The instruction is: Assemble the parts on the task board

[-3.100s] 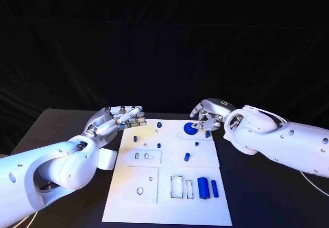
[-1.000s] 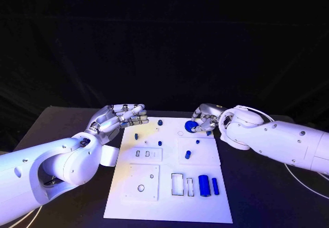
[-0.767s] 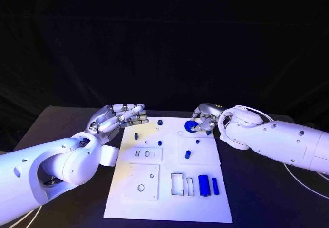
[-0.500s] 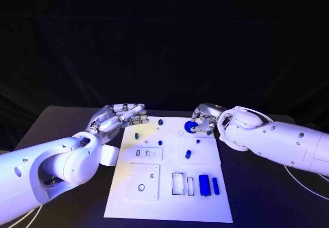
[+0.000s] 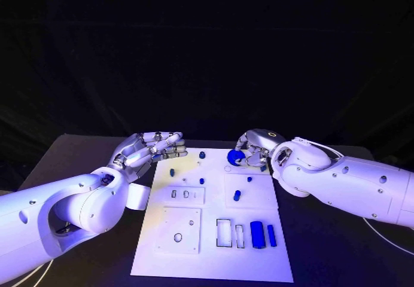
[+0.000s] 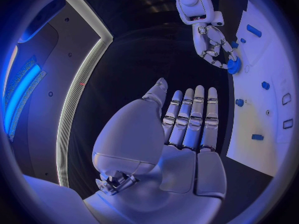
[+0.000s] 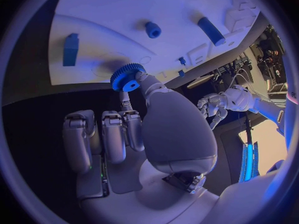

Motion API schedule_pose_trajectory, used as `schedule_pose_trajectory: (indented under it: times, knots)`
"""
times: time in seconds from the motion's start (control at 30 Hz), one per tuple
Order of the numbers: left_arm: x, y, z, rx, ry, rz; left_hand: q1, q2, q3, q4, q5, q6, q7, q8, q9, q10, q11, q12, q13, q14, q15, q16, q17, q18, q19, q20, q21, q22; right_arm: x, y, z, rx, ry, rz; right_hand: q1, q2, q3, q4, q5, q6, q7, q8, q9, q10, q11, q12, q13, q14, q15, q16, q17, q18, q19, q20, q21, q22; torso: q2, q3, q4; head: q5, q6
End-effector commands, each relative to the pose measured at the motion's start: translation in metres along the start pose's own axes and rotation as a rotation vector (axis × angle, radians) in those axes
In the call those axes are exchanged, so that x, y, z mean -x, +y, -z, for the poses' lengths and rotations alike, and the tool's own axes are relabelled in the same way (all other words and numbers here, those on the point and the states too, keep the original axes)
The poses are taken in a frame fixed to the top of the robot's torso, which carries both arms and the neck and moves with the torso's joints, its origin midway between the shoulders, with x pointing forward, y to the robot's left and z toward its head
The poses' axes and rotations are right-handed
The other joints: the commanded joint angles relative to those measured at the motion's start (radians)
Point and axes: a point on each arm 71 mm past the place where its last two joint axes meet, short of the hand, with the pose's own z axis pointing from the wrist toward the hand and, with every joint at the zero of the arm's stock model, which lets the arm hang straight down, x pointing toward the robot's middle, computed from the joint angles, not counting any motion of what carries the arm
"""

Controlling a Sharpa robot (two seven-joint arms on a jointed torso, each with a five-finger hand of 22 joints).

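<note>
Blue gear [image 5: 234,157] pinched by right hand [image 5: 255,147] above task board [image 5: 211,263].

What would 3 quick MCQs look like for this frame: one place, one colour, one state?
1. Where is the right hand?
A. Over the task board's far end
B. Off the table
C. Over the board's near end

2. What colour is the gear?
A. Red
B. Blue
C. Green

3. How is the left hand?
A. Holding a gear
B. Pressing a peg
C. Holding nothing

Key: A, the head view shows it over the far end of the task board; B, the right wrist view shows it blue; C, fingers apart, nothing in them.
</note>
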Motion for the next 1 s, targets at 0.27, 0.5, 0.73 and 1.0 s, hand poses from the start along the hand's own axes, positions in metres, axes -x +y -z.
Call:
schedule_pose_trajectory:
  times: [0.27, 0.5, 0.73, 1.0]
  knots:
    - [-0.001, -0.001, 0.0, -0.006, 0.017, 0.009, -0.001, 0.01, 0.001, -0.006, 0.005, 0.001, 0.006, -0.004, -0.001, 0.003, 0.006, -0.005, -0.001, 0.002, 0.007, -0.006, -0.001, 0.007, 0.001, 0.0, -0.005, -0.001, 0.008, 0.055, -0.006, 0.186, -0.138, 0.064, -0.02, 0.0, 0.019, -0.002, 0.027, 0.018, -0.014, -0.009, 0.001, 0.038, -0.01, 0.007, 0.198, 0.107, -0.008, 0.004, 0.263, -0.014, 0.103, -0.007, 0.004, 0.263, 0.001, -0.0003, 0.0022, 0.001, 0.002]
    - [-0.001, -0.001, 0.0, -0.005, 0.018, 0.009, -0.001, 0.01, 0.001, -0.006, 0.005, 0.001, 0.006, -0.004, -0.001, 0.003, 0.006, -0.005, -0.001, 0.002, 0.007, -0.006, -0.001, 0.007, 0.001, 0.0, -0.005, -0.001, -0.005, 0.077, -0.02, 0.214, -0.131, 0.081, -0.021, 0.0, 0.021, -0.002, 0.029, 0.018, -0.014, -0.01, 0.0, 0.036, -0.01, 0.005, 0.196, 0.107, -0.007, 0.004, 0.263, -0.014, 0.103, -0.007, 0.004, 0.263, 0.002, -0.0001, 0.003, 0.004, 0.001]
    - [-0.002, -0.001, -0.001, -0.006, 0.018, 0.009, -0.001, 0.01, 0.001, -0.006, 0.005, 0.001, 0.006, -0.004, -0.001, 0.003, 0.006, -0.005, -0.001, 0.002, 0.007, -0.006, -0.001, 0.007, 0.001, 0.0, -0.005, -0.001, -0.018, 0.085, -0.03, 0.209, -0.1, 0.096, -0.022, -0.001, 0.024, -0.001, 0.03, 0.017, -0.013, -0.013, -0.001, 0.035, -0.009, 0.003, 0.194, 0.107, -0.007, 0.004, 0.263, -0.014, 0.103, -0.007, 0.004, 0.263, 0.002, -0.0008, 0.0033, 0.006, -0.002]
    - [-0.002, -0.001, -0.001, -0.005, 0.019, 0.01, -0.001, 0.01, 0.001, -0.006, 0.005, 0.001, 0.006, -0.004, -0.001, 0.003, 0.006, -0.005, -0.001, 0.002, 0.007, -0.006, -0.001, 0.007, 0.001, 0.0, -0.005, -0.001, -0.033, 0.093, -0.035, 0.211, -0.064, 0.1, -0.024, -0.002, 0.024, -0.001, 0.03, 0.016, -0.013, -0.015, -0.002, 0.035, -0.009, 0.004, 0.195, 0.107, -0.007, 0.004, 0.263, -0.014, 0.103, -0.007, 0.004, 0.263, 0.001, 0.0008, 0.0012, 0.008, -0.005]
